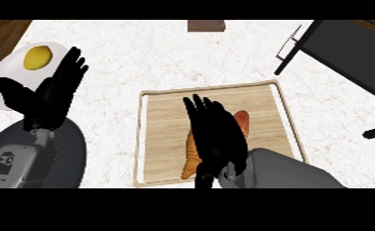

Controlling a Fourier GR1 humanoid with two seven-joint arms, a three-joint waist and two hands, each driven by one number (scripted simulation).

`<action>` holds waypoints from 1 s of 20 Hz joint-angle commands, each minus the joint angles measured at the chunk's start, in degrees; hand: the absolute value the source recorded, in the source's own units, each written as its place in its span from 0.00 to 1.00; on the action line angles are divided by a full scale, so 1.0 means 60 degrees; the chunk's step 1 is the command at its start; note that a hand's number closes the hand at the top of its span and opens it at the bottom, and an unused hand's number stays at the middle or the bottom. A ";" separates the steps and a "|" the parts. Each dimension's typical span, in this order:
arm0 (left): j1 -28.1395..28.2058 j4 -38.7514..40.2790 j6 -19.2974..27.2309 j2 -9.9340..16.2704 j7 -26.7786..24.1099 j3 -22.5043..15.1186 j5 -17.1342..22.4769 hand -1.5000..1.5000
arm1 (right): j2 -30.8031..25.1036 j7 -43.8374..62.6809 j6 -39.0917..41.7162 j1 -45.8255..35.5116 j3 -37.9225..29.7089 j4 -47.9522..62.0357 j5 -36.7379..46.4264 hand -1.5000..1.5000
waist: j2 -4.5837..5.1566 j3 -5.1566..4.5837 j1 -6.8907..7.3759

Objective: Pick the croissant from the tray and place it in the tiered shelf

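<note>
right hand [214, 136] over croissant [192, 161] (on tray [162, 141])

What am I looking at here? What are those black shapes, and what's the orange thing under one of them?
You are looking steeply down from a humanoid robot's head at a pale kitchen counter. The black shapes are its two hands on grey forearms. The right hand is spread over a wooden tray, covering most of an orange croissant; its fingers look straight, so nothing is held yet. The left hand rests open at the left edge, fingers up. Behind it sits a white plate carrying a yellow lemon. The dark frame at top right is the tiered shelf, where the croissant should go.
</note>
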 commanded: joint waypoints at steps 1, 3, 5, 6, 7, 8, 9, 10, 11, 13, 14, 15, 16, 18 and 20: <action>0.0126 -0.0598 -0.0045 0.0088 0.0352 0.0097 0.0059 0.50 | 0.0372 0.1643 0.0152 0.0297 -0.0047 0.0189 0.0536 0.00 | 0.0003 0.0009 0.0057; -0.0271 -0.0030 -0.0212 0.0160 0.0370 0.0288 0.0128 0.50 | 0.1224 0.1821 -0.0203 0.0257 0.0331 0.0717 0.1153 0.00 | 0.0024 0.0004 0.0032; -0.0376 0.0073 -0.0174 0.0137 0.0314 0.0295 -0.0071 0.50 | 0.0621 0.1238 0.0129 0.0785 0.0056 0.0355 0.1101 0.00 | 0.0028 0.0009 -0.0015; -0.0104 0.0235 -0.0380 0.0026 -0.0020 0.0312 0.0059 0.50 | 0.1269 0.1787 -0.0046 0.0702 0.0379 0.0519 0.1451 0.00 | 0.0022 0.0002 0.0003; -0.0144 0.0092 -0.0152 -0.0186 0.0152 0.0098 -0.0133 0.50 | 0.0777 0.0842 0.0365 0.0587 -0.0343 0.1036 0.1093 0.00 | 0.0042 0.0007 0.0035; 0.0126 -0.0359 -0.0266 0.0020 0.0218 0.0174 -0.0100 0.50 | 0.1118 0.1117 0.0352 0.0583 -0.0307 0.1088 0.1224 0.00 | 0.0023 0.0008 0.0085; -0.0015 -0.0016 -0.0052 -0.0306 0.0038 0.0064 -0.0290 0.50 | 0.1026 0.0792 0.0136 0.1149 0.0067 0.0944 0.1566 0.00 | 0.0032 0.0008 0.0017; -0.0461 0.0445 0.0004 -0.0409 -0.0090 0.0042 -0.0453 0.50 | 0.1279 0.0760 0.0271 0.0816 -0.0163 0.1357 0.1618 0.00 | 0.0050 0.0006 -0.0005; -0.0180 0.0345 -0.0086 -0.0280 -0.0230 0.0258 -0.0364 0.50 | 0.1413 0.0615 0.0255 0.0869 -0.0275 0.1660 0.1656 0.00 | 0.0048 0.0006 0.0046; -0.0018 0.0226 -0.0050 -0.0452 -0.0280 0.0116 -0.0497 0.50 | 0.1521 0.0547 0.0306 0.1262 -0.0328 0.1581 0.1796 0.00 | 0.0040 0.0007 0.0040; 0.0291 -0.0399 -0.0226 -0.0238 0.0277 0.0215 -0.0200 0.50 | 0.1593 0.0546 0.0140 0.1499 -0.0226 0.1556 0.2075 0.00 | 0.0021 0.0010 0.0083; -0.0540 -0.0110 0.0075 -0.0239 0.0643 0.0239 -0.0432 0.50 | 0.1392 0.0197 0.0433 0.1491 -0.0421 0.1728 0.1927 0.00 | 0.0037 0.0012 0.0025; 0.0569 -0.0968 0.0183 -0.0495 0.0398 -0.0118 -0.0599 0.50 | 0.1677 0.0553 0.0351 0.1564 -0.0415 0.1584 0.2113 0.00 | 0.0011 0.0011 0.0103; 0.0006 0.0043 -0.0191 -0.0540 -0.0013 0.0233 -0.0452 0.50 | 0.2068 0.0253 0.0488 0.1563 -0.0568 0.1935 0.2302 0.00 | 0.0045 0.0007 0.0043; -0.0328 0.0007 -0.0057 -0.0555 0.0443 0.0210 -0.0559 0.50 | 0.2058 -0.0211 0.0356 0.2066 -0.0473 0.2211 0.2506 0.00 | 0.0043 0.0011 0.0026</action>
